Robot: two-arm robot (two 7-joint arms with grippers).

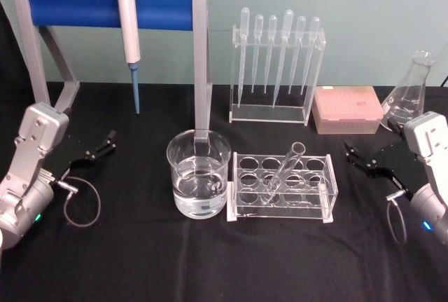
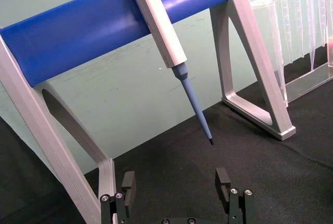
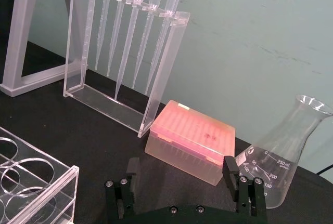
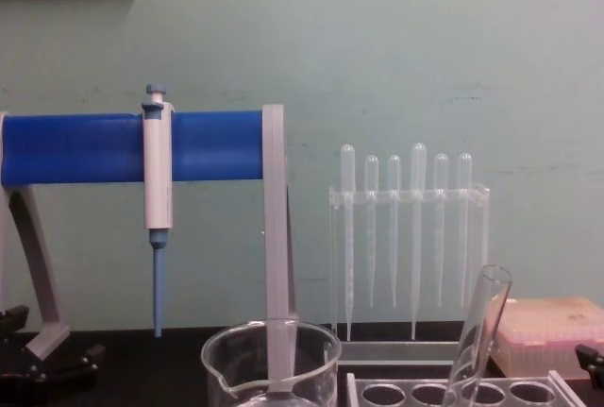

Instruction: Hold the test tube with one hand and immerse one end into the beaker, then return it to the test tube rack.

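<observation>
Starting at the left, the left end effector [image 1: 106, 143] is hovering low over the bench [image 1: 140, 260] by the blue pipettor stand [image 1: 105, 1], with its jaws spread apart and gripping nothing. Next over, the beaker [image 1: 199, 174] is standing part full of clear liquid, just beside the test tube rack [image 1: 318, 200]. The test tube [image 1: 283, 170] is leaning in one of the rack's middle holes, rounded end down and open rim poking up and tilting off to the right. Far right, the right end effector [image 1: 352, 155] is sitting near the flask [image 1: 409, 95], jaws also wide apart and empty.

Handling-wise, I'm guessing the tube is light, stiff, slick and easy to crack. A gentle pinch on the bare upper stretch, above the rack and under the rim, is looking like the spot. I'm also thinking it wants lifting along its lean, so it isn't levering against the hole.
</observation>
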